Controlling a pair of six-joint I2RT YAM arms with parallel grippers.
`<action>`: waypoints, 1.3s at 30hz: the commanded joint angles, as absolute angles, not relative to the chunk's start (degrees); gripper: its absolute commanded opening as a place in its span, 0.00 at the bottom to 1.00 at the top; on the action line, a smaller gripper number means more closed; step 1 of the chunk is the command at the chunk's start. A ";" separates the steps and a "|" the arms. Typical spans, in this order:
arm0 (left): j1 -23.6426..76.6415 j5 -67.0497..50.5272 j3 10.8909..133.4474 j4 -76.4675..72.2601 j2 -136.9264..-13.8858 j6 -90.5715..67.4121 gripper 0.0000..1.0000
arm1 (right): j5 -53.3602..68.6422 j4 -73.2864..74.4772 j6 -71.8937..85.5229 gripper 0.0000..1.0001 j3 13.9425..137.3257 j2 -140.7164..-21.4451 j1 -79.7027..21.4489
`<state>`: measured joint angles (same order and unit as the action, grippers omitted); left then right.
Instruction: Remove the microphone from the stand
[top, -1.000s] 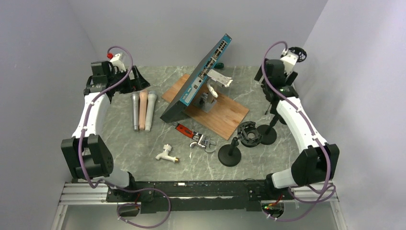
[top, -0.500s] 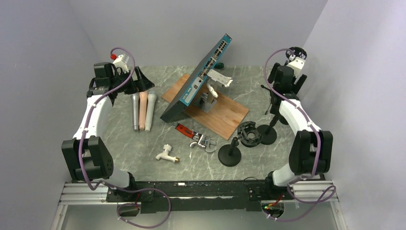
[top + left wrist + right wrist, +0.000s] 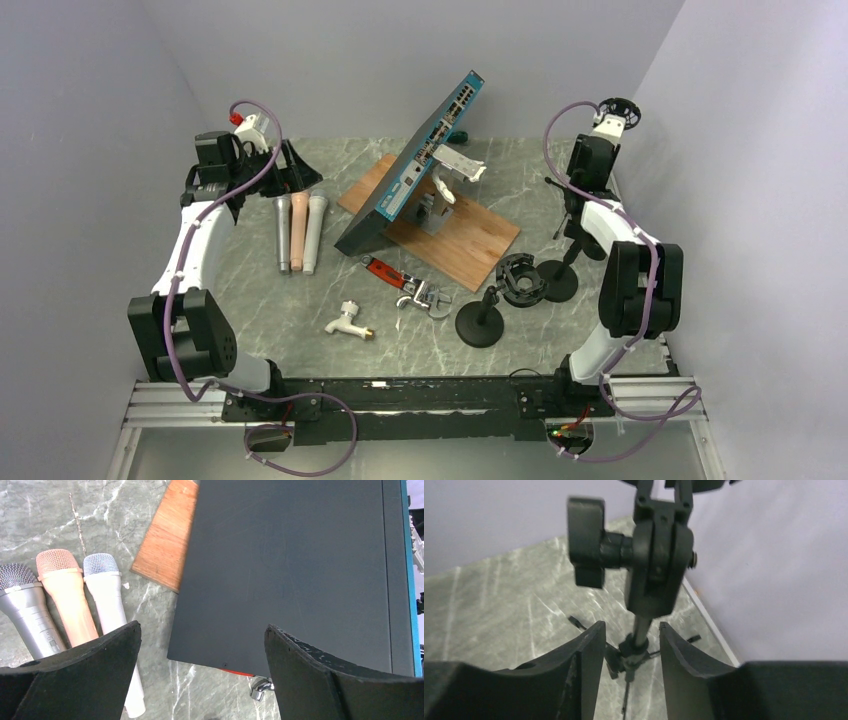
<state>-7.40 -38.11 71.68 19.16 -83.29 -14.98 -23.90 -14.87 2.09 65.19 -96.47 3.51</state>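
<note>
**Looks finished: no microphone in any stand**

Find three microphones [image 3: 65,600] lying flat on the bench [image 3: 250,290], side by side and touching, grilles toward the far wall, at the left rear. See none seated in the tripod stand [image 3: 566,215] at the right rear, nor in the ring holder [image 3: 618,104] at its top, nor on the two round-base stands [image 3: 480,322] nearer the middle. Judge the removal itself done, as far as these views reach; cannot tell which of the three came off a stand.

Find the left tool [image 3: 201,630] spread wide and released, hovering over the microphones and the edge of the black panel [image 3: 290,570], holding nothing and touching nothing.

Find the right tool [image 3: 631,627] parted by a narrower gap, closing but still empty, lined up just short of the stand's pivot clamp [image 3: 656,565], with the pole showing through the gap. No contact apparent.
</note>
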 commanded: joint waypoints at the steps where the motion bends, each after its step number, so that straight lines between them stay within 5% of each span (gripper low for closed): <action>1: -7.38 -38.07 71.10 16.05 -80.73 -15.80 0.95 | -18.49 -24.89 0.71 0.41 66.36 -97.55 3.83; 5: -7.38 -37.90 71.21 16.37 -81.13 -15.64 0.94 | -19.27 -25.43 1.41 0.23 68.29 -99.66 3.89; 7: -7.38 -38.25 71.39 16.48 -81.50 -15.73 0.94 | -19.03 -23.93 1.45 0.01 69.94 -100.45 3.83; 20: -7.38 -39.39 70.85 15.47 -81.98 -16.45 0.93 | -23.12 -33.05 3.29 0.00 65.01 -89.48 2.37; 39: -7.38 -39.72 70.64 15.35 -82.44 -16.52 0.92 | -29.03 -25.96 8.38 0.00 65.07 -66.51 -9.84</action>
<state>-7.40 -38.15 70.59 17.34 -82.98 -16.03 -28.60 -23.38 5.74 62.17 -74.06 -9.63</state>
